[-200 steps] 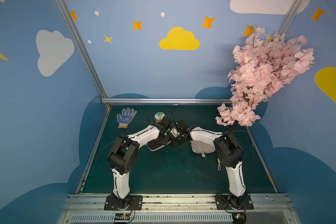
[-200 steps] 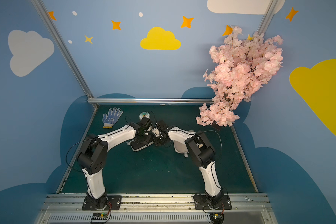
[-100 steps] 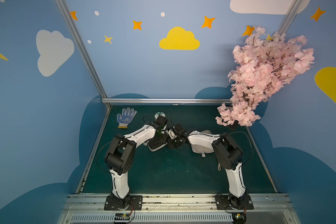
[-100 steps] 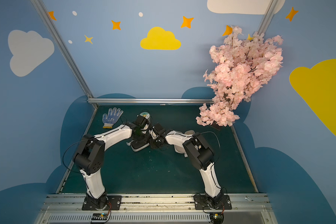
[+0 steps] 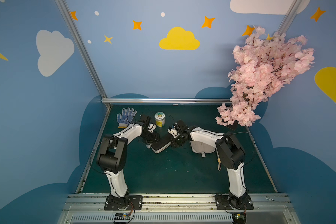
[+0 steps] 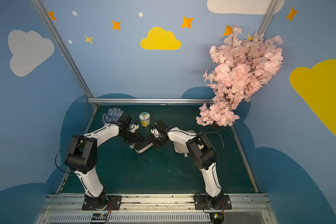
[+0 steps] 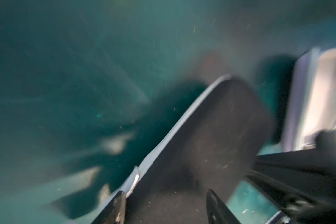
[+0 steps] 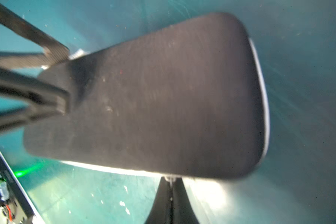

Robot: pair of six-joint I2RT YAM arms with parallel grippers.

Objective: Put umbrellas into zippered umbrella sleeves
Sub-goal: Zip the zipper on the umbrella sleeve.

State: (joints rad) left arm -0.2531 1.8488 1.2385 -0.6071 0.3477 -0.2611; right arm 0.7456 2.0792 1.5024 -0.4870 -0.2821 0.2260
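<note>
Black sleeve (image 5: 160, 145) lies mid-table, bare mat (image 5: 163, 174) nearward. Your right claw (image 8: 170, 179) is clenched at its rim; left claw (image 7: 164, 192) is spread, now pulled apart from the right.

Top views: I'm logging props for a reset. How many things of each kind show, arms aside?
Zip sleeves: 2, black sleeve and lilac sleeve
Glove: 1
Jar: 1
Blossom branch: 1
Tan wrist loop, its umbrella hidden: 1
Total: 6

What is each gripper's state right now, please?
Left gripper: open, over one end of the black sleeve.
Right gripper: closed, pinching that sleeve's edge.
</note>
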